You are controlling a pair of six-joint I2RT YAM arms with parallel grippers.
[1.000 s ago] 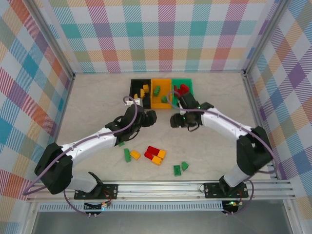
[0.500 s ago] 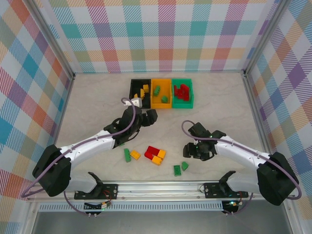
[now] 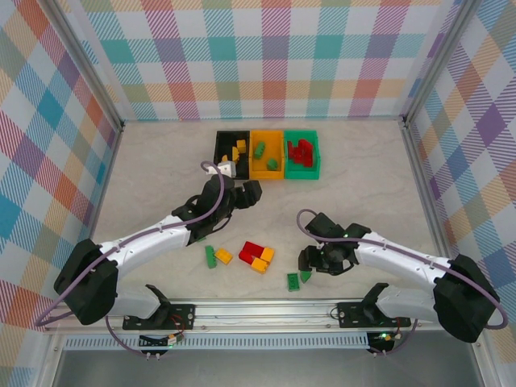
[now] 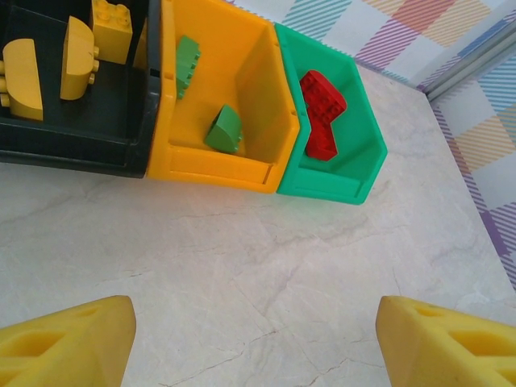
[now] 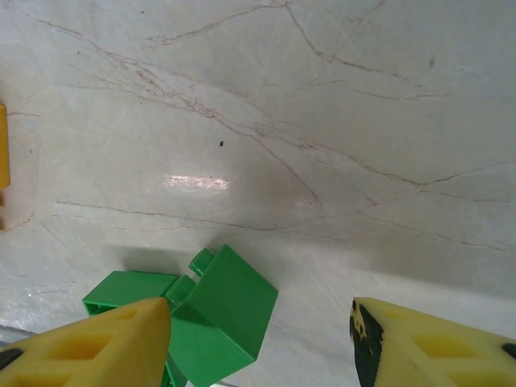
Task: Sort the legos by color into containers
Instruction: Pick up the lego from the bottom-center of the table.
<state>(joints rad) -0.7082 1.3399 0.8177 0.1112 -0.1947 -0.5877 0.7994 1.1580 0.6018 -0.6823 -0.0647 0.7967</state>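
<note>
Three containers stand in a row at the back: black point(image 3: 221, 148), orange-yellow point(image 3: 267, 171) and green point(image 3: 303, 172). Yellow legos point(image 4: 76, 68) lie in the black one, green legos point(image 4: 223, 129) in the orange-yellow one, red legos point(image 4: 321, 113) in the green one. My left gripper point(image 3: 242, 187) hovers open just in front of the bins, holding nothing. My right gripper point(image 3: 306, 269) is low at the front, open, with a green brick point(image 5: 230, 314) between its fingers, close to the left finger point(image 5: 89, 347). A second green brick point(image 5: 121, 290) lies beside it.
Loose bricks lie near the front centre: a green one point(image 3: 210, 256), three orange ones and two red ones. The metal rail point(image 3: 266, 310) runs along the near edge. Bare table point(image 3: 363, 185) lies at the right.
My right arm has swung back from the green bin to the front of the table, down over the two green bricks. The left arm has hardly moved.
</note>
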